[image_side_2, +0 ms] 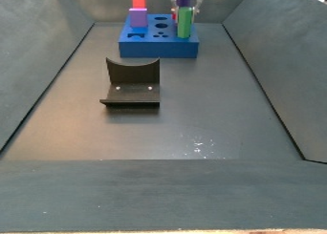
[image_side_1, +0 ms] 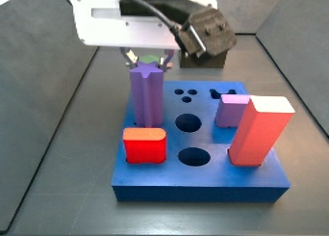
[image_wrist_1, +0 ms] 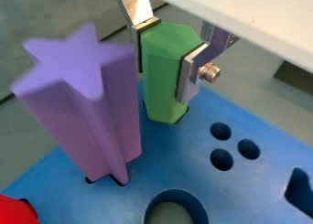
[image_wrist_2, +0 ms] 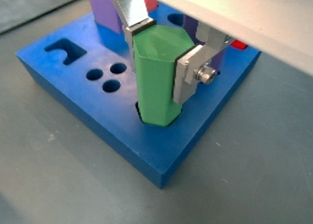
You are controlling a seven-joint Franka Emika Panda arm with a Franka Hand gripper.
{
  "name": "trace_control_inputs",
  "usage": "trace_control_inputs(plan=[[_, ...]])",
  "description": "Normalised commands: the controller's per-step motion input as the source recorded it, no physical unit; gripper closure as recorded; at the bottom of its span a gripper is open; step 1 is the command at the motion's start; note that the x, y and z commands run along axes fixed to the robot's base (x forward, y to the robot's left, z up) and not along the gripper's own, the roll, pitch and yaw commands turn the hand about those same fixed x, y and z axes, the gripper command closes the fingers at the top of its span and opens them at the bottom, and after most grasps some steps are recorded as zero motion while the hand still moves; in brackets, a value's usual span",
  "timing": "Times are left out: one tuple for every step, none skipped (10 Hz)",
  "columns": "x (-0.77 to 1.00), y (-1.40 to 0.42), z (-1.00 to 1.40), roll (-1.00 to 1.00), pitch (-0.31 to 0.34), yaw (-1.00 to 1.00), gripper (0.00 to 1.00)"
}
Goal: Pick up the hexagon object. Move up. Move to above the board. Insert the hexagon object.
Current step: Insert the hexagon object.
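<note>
The hexagon object (image_wrist_1: 163, 81) is a plain green prism standing upright, and my gripper (image_wrist_1: 167, 49) is shut on its upper part, one silver finger on each flat side. In both wrist views its lower end sits inside a hole near a corner of the blue board (image_wrist_2: 73, 95); the hexagon object (image_wrist_2: 154, 81) and gripper (image_wrist_2: 159, 49) show this most clearly. In a side view the hexagon object is mostly hidden behind the purple star column (image_side_1: 146, 95). From farther off, the green hexagon object (image_side_2: 185, 20) stands on the board (image_side_2: 160, 49) under the gripper (image_side_2: 185, 1).
The purple star column (image_wrist_1: 80, 100) stands close beside the green rod. A red block (image_side_1: 145, 144), a lilac block (image_side_1: 233, 110) and a tall salmon block (image_side_1: 261, 129) also stand in the board (image_side_1: 193, 187). The dark fixture (image_side_2: 132, 83) sits on the floor nearer the camera.
</note>
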Motion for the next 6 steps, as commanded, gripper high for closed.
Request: trace_control_inputs(plan=[[0.0,-0.07,-0.33,0.0,-0.096,0.0,1.0],[0.0,0.0,-0.21,-0.07,-0.149,0.0,1.0],[-0.02,0.0,-0.3,-0.09,-0.229,0.0,1.0],[-0.03,0.0,-0.45,-0.14,-0.297,0.0,1.0],[0.0,-0.05,-0.26,-0.04,-0.181,0.0,1.0],[0.0,0.0,0.0,0.0,0.0,0.0,1.0]])
